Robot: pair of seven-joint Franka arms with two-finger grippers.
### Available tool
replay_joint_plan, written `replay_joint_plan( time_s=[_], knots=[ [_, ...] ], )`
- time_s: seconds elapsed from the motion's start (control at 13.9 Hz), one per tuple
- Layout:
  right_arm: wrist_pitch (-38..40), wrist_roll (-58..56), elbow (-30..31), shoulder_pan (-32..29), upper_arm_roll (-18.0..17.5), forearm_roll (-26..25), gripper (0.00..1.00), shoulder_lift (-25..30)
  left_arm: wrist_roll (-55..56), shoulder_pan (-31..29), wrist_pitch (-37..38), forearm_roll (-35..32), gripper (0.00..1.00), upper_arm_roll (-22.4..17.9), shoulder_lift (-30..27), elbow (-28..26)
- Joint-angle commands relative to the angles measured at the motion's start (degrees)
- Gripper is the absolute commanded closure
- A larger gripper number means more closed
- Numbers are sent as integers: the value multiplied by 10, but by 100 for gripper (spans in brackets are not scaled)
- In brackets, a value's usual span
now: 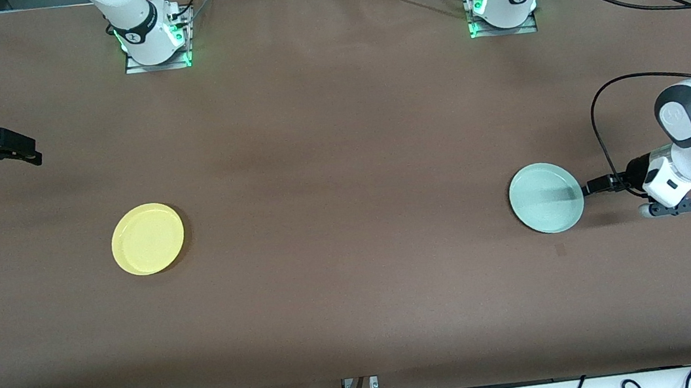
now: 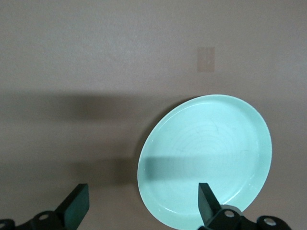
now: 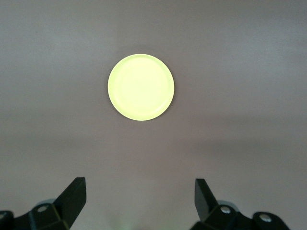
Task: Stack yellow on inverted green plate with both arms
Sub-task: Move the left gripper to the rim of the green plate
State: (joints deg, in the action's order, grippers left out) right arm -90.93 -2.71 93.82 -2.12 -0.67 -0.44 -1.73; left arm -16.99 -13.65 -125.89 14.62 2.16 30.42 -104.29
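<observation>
Item count: two plates, two arms, two grippers.

Plates. One yellow plate (image 1: 147,238) and one green plate (image 1: 546,197) lie flat on the brown table (image 1: 341,155), well apart. The yellow plate is toward the right arm's end of the table, the green plate toward the left arm's end. Both sit rim up, hollow side showing; the green plate is not inverted.

Left gripper (image 1: 589,188). It is low, right at the green plate's edge on the side toward the left arm's end. In the left wrist view its fingers (image 2: 209,205) are spread wide; one shows against the green plate (image 2: 206,160), the other (image 2: 76,205) against bare table. It holds nothing. Contact with the plate rim cannot be determined.

Right gripper (image 1: 27,150). It hangs over bare table at the right arm's end. In the right wrist view its fingers (image 3: 72,196) are spread wide and empty. The yellow plate (image 3: 141,86) lies well clear of them.
</observation>
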Motion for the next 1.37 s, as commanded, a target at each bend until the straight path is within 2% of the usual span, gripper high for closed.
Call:
replay_joint_plan(
  time_s=[0.0,0.43,0.5,0.65,0.79,0.94,1.08,1.3],
  knots=[
    [2,6,9,-6,-7,-2,0,12,-28,-3,-28,26,0,-1,15,-7],
    [2,6,9,-6,-7,-2,0,12,-77,-2,-59,52,0,-1,30,-25],
    [2,6,9,-6,-7,-2,0,12,-80,-1,-59,51,6,-1,30,-25],
    [2,6,9,-6,-7,-2,0,12,-80,2,-59,51,36,-1,31,-28],
    [2,6,9,-6,-7,-2,0,12,-80,4,-59,51,56,-1,31,-30],
    [2,6,9,-6,-7,-2,0,12,-80,5,-59,51,66,-1,34,-30],
    [2,6,9,-6,-7,-1,0,12,-80,6,-59,50,82,-1,34,-30],
    [2,6,9,-6,-7,-1,0,12,-80,6,-59,47,93,-1,36,-30]
  ],
)
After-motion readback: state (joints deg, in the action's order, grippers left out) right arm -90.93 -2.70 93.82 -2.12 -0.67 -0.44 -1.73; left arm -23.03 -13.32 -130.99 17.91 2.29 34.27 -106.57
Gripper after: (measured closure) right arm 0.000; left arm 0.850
